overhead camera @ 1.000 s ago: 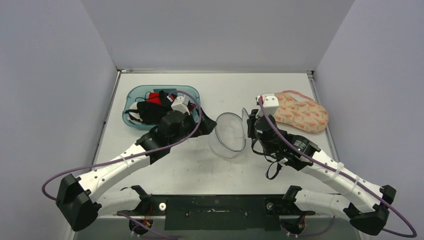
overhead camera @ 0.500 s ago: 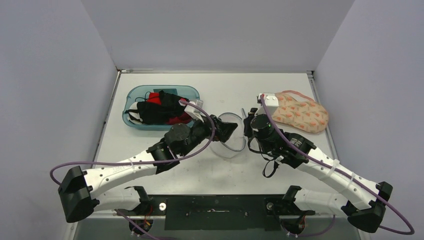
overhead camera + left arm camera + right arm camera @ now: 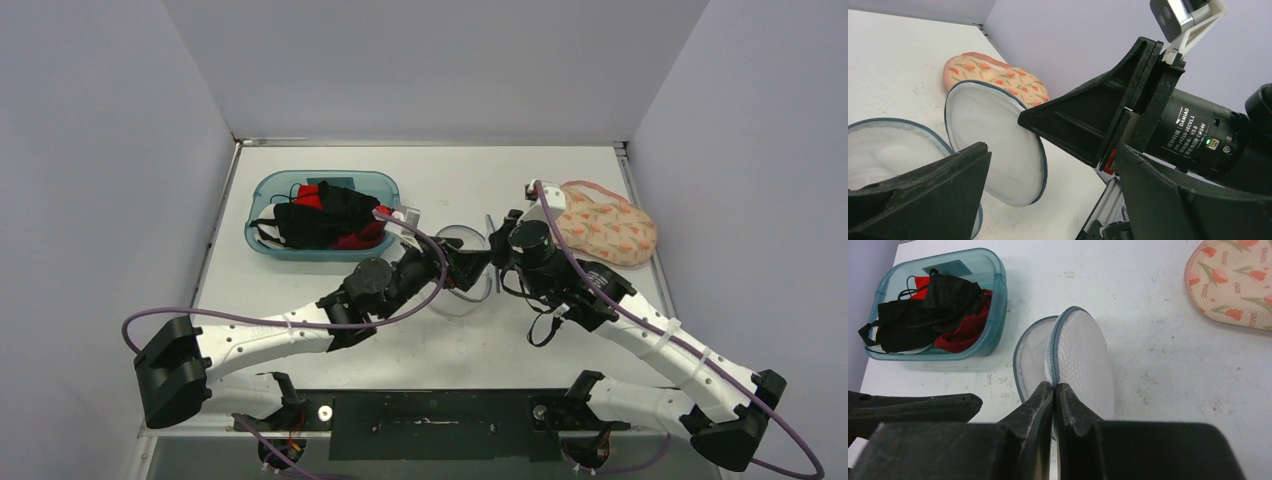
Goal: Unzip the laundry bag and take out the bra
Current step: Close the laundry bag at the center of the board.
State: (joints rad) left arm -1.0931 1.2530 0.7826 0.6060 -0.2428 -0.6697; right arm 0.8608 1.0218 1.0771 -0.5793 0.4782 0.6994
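The laundry bag (image 3: 462, 262) is a round white mesh shell with blue trim, standing open in two halves at mid-table. My right gripper (image 3: 1054, 386) is shut on its zipper edge (image 3: 1052, 357), holding one half (image 3: 993, 140) upright. The left gripper (image 3: 464, 270) is open right beside the bag, its fingers (image 3: 923, 195) straddling the space in front of the right gripper's fingers (image 3: 1088, 125). Only white mesh shows inside the bag. Black and red garments (image 3: 320, 215) with straps, the bra among them, lie in a teal bin (image 3: 1000, 285).
The teal bin (image 3: 262, 195) sits at the back left. A peach floral mesh pouch (image 3: 600, 225) lies at the back right, just behind the right wrist. Grey walls close in the table on three sides.
The left arm swung from over the bin rightward to the bag, its gripper staying open. The right gripper kept its hold and shifted slightly back.
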